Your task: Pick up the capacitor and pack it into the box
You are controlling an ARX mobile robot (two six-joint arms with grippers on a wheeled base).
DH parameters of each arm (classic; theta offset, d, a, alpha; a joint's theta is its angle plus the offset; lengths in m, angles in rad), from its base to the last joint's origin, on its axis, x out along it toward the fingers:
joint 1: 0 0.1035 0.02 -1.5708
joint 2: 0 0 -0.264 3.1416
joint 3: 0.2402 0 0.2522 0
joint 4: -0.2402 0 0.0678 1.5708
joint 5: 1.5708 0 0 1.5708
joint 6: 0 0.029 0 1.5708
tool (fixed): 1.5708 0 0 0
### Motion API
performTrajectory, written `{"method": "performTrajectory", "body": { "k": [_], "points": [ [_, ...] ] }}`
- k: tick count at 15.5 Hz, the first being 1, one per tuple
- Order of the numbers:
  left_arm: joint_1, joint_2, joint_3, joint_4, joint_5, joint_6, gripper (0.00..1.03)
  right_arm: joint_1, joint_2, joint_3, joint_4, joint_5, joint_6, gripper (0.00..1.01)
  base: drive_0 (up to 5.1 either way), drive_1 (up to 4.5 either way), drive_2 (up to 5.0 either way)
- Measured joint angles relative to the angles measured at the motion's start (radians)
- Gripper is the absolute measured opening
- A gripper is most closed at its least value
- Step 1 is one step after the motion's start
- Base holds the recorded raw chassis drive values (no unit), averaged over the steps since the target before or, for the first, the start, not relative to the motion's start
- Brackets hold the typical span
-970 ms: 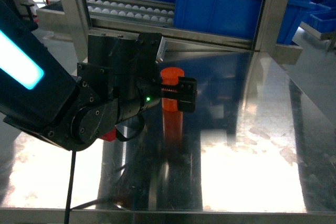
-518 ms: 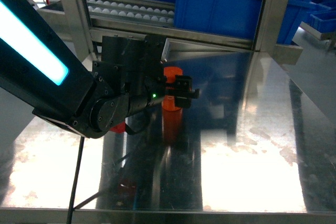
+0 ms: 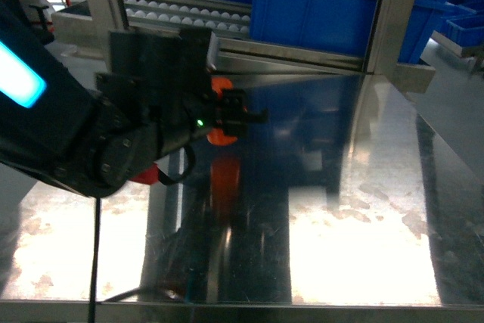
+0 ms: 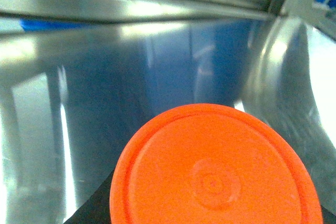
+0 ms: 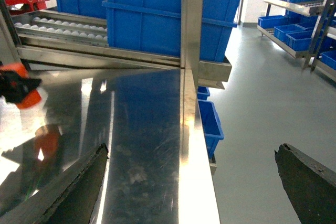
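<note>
my right pincer (image 5: 191, 182) sits nearest, its two dark fingers (image 5: 63, 187) spread wide with nothing between them, hovering over the right edge of the steel desk (image 5: 142, 145). beyond that edge the grey floor (image 5: 257, 98) runs away to the right, with a small blue bin (image 5: 210, 124) tucked under the desk's far corner.

further in and to the left, my left arm (image 3: 68, 141) reaches across the desk, a cyan light strip (image 3: 19, 77) glowing on it. my left pincer (image 3: 236, 115) is pinching the orange capacitor (image 3: 219, 111), an upright cylinder held off the surface at the far left part of the desk; its orange reflection (image 3: 225, 179) shows on the steel below. in the left wrist view the capacitor's round flat top fills the lower frame, with a small circular mark at its middle. something red (image 3: 147, 175) peeks out under the arm; i cannot tell what it is.

past the capacitor a metal rail borders the desk's far side, then a roller track (image 3: 189, 13) and big blue bins (image 3: 325, 5) behind an upright metal post (image 3: 382, 17). far right, shelving (image 5: 299, 3) carries more blue bins.
</note>
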Motion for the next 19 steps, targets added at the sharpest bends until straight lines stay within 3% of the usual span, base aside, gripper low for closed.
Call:
{"method": "performTrajectory", "body": {
  "k": [5, 9, 19],
  "points": [
    [0.124, -0.524, -0.454, 0.234, -0.164, 0.073, 0.44, 0.000, 0.000, 0.000, 0.000, 0.000, 0.000, 0.98, 0.0, 0.00, 0.0],
    [0.177, -0.964, -0.798, 0.154, -0.228, 0.078, 0.44, 0.000, 0.000, 0.000, 0.000, 0.000, 0.000, 0.98, 0.0, 0.00, 0.0],
    [0.176, -1.006, -0.821, 0.138, -0.227, 0.078, 0.44, 0.000, 0.000, 0.000, 0.000, 0.000, 0.000, 0.98, 0.0, 0.00, 0.0]
  ]
}}
